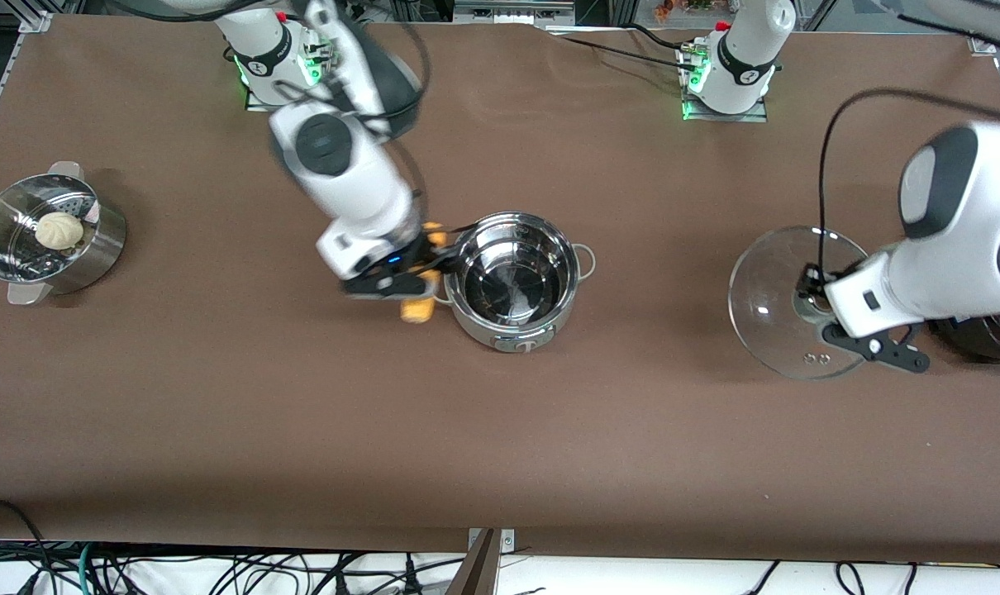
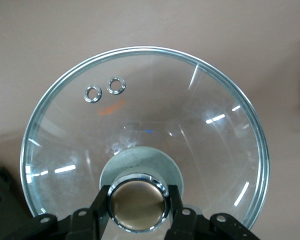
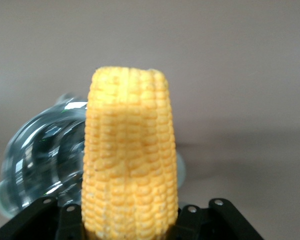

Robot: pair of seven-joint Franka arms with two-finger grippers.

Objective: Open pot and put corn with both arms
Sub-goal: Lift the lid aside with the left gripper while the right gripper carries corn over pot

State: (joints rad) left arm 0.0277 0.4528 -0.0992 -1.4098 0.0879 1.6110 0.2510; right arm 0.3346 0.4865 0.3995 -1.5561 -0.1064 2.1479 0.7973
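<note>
The shiny steel pot (image 1: 511,280) stands open in the middle of the table, with nothing in it. My right gripper (image 1: 421,275) is shut on the yellow-orange corn cob (image 1: 418,310) and holds it in the air just beside the pot's rim, toward the right arm's end. In the right wrist view the cob (image 3: 130,160) fills the middle, with the pot (image 3: 42,152) blurred past it. My left gripper (image 1: 816,299) is shut on the knob (image 2: 138,201) of the clear glass lid (image 1: 785,302) and holds it tilted over the table toward the left arm's end. The lid (image 2: 155,115) fills the left wrist view.
A perforated steel steamer basket (image 1: 87,252) with a bun (image 1: 59,230) in it stands at the right arm's end. A big black cooker (image 1: 986,339) sits at the left arm's end, mostly hidden by the left arm.
</note>
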